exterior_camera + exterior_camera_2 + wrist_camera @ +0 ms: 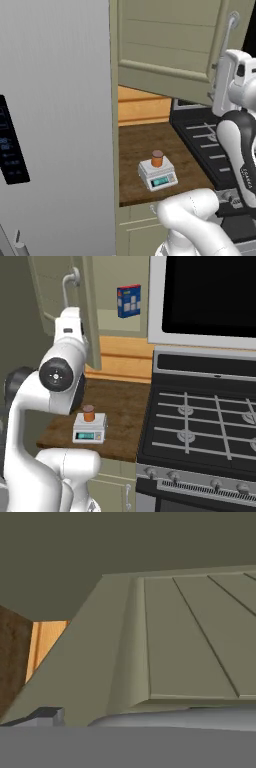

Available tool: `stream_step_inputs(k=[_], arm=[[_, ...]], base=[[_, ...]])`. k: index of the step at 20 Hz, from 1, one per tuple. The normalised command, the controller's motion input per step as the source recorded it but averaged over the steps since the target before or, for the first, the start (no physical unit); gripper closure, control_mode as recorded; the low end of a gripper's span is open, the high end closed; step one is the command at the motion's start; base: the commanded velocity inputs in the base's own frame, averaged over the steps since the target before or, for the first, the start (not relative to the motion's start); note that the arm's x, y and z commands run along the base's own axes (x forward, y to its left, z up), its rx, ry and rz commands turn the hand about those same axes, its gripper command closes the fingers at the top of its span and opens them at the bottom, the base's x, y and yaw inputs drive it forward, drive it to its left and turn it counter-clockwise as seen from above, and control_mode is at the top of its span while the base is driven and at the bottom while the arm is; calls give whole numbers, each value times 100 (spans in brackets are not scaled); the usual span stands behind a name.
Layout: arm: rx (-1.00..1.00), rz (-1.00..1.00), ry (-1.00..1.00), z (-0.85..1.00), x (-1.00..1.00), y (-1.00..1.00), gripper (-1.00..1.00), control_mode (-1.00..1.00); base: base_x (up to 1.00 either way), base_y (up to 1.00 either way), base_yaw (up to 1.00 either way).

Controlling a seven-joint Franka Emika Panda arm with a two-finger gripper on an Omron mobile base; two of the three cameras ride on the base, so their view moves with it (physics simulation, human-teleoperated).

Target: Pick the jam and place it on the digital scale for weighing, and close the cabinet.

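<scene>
I see the jam [157, 158], a small orange jar with a brownish lid, standing upright on the flat top plate of the digital scale [158, 175]. The jar is narrower than the plate and sits near its middle. The scale is white-grey with a teal display on its sloped front, and it rests on a dark wooden counter [137, 145], between the grey refrigerator [55, 125] and the black stove [200, 426].

Above the counter, the cabinet [170, 45] is open, its pale olive panelled door swung outward with a curved grey bar handle [227, 37]. Inside, on the shelf, a blue and red box [128, 301] stands upright.

My arm is raised beside the door, with the hand close to its panelled face. I cannot make out the fingers; the jaws stand wide and grip nothing.
</scene>
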Motion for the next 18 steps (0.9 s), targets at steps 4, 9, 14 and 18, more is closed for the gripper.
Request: stream_step_inputs(k=[4, 9, 14, 18], arm=[[5, 0, -1, -7, 78, -5, -100, -100], [5, 0, -2, 0, 85, 0, -100, -100], [6, 0, 0, -6, 100, -2, -100, -100], [5, 0, -1, -6, 99, 0, -100, -100]], base=[[0, 0, 0], [0, 0, 0], [0, 0, 0], [0, 0, 0]])
